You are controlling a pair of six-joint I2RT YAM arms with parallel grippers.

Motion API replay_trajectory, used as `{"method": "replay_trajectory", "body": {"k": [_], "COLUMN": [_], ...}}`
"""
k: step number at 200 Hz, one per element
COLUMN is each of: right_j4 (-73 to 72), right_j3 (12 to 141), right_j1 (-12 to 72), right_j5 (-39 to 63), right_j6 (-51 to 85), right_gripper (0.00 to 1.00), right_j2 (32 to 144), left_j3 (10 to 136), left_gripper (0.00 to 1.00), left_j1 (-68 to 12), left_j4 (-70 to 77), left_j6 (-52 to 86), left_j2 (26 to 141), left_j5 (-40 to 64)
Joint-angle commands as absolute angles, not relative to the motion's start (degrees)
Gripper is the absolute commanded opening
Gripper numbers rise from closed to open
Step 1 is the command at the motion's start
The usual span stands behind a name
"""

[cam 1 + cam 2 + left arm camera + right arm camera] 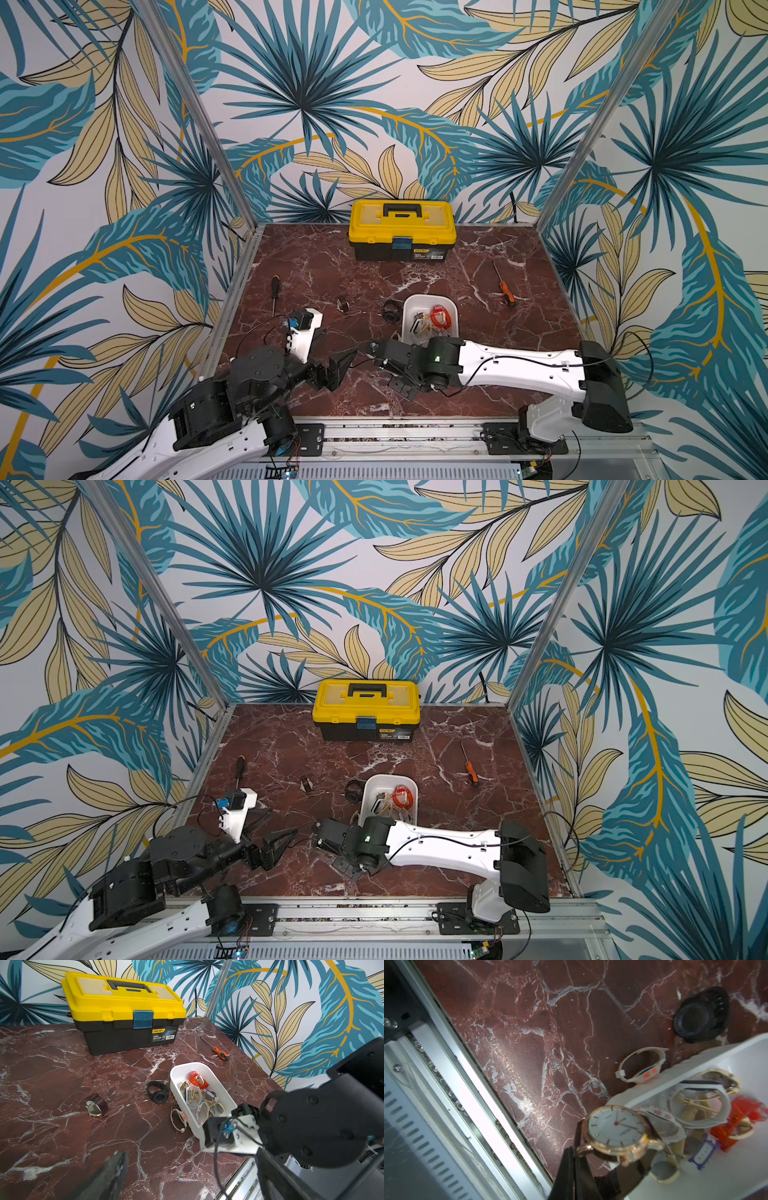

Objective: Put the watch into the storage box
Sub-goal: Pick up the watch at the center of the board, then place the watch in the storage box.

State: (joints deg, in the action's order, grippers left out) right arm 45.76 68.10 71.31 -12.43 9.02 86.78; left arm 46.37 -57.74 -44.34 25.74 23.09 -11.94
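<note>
Across the red marble table [332, 270], the yellow-lidded toolbox [402, 228] stands at the far edge with its lid closed. Both arms reach in from the near rail. Nearer the middle sits the white storage box [428, 297], holding a heap of watches [195, 1095], among them an orange one and several cream ones. The left gripper [338, 368] is over bare marble to the left of the box, its fingers spread wide with nothing between them. The right gripper [581, 1159] is at the box's near end, fingers pressed together on the black strap of a gold-rimmed watch [616, 1132] with a white dial. The right wrist view shows that watch held clear of the table, in front of the box's near corner rim.

Three more lie on the marble: a black watch [158, 1093] just beside the box's left wall, a white-banded watch [178, 1119] close by that same wall nearer the robot, and a brown-strapped watch [96, 1105] farther left. A black-handled screwdriver [274, 289] lies near the left edge, and an orange-handled screwdriver [505, 289] lies right of the box.
</note>
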Motion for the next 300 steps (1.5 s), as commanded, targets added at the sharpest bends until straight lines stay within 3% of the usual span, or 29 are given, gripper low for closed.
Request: {"method": "replay_trajectory", "body": {"k": [1, 112, 238, 266, 300], "right_j4": [45.15, 39.7, 38.5, 39.23, 39.55], "right_j3": [65.8, 62.13, 63.37, 63.43, 63.57], "right_j1": [68.35, 55.66, 54.43, 54.23, 54.05], "right_j5": [-14.8, -9.25, -5.13, -6.25, -4.63], "right_j6": [4.67, -7.48, -8.49, -7.61, -5.86], "right_gripper": [0.0, 0.0, 0.0, 0.25, 0.38], "right_j2": [82.46, 87.79, 97.71, 97.08, 92.2], "left_j3": [44.57, 42.98, 41.75, 41.66, 41.21], "left_gripper": [1.0, 1.0, 1.0, 1.0, 1.0], "left_j1": [-57.96, -58.01, -57.96, -57.96, -58.0], "left_j4": [-43.01, -40.88, -39.67, -39.59, -38.86], "left_j6": [24.61, 24.26, 24.08, 24.08, 24.08], "left_j2": [22.51, 22.53, 22.68, 22.85, 23.24], "left_j5": [-11.43, -11.34, -11.45, -11.28, -10.99]}}
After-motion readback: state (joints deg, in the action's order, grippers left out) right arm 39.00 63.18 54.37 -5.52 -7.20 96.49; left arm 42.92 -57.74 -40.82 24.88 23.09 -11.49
